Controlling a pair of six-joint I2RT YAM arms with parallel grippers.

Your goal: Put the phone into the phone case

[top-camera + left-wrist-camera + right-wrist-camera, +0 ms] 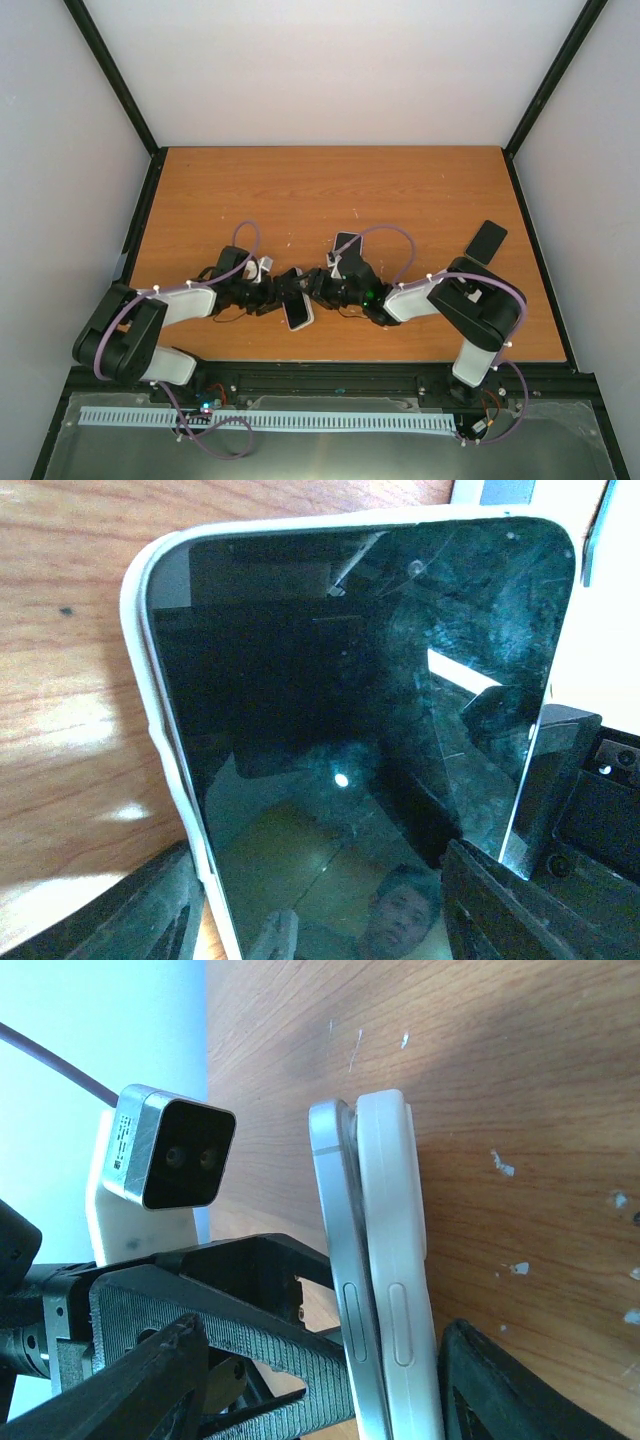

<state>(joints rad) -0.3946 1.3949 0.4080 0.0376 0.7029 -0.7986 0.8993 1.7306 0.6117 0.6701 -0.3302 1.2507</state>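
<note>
The phone (350, 680), with a dark glass screen and a silver edge, lies partly in the white phone case (140, 630). Its left side is seated under the case rim and its right edge stands out of the case. In the right wrist view the phone (335, 1180) and case (395, 1180) are edge-on, with a narrow gap at the top. My left gripper (320, 920) is closing across the phone's width. My right gripper (325, 1360) is open, with one jaw on each side of the pair. In the top view the phone (298, 314) hangs between both grippers above the table.
A second white-rimmed phone or case (347, 242) lies behind the right wrist. A black one (486, 241) lies near the table's right edge. The left wrist camera (170, 1150) is close beside the phone. The wooden table (330, 190) has walls on three sides.
</note>
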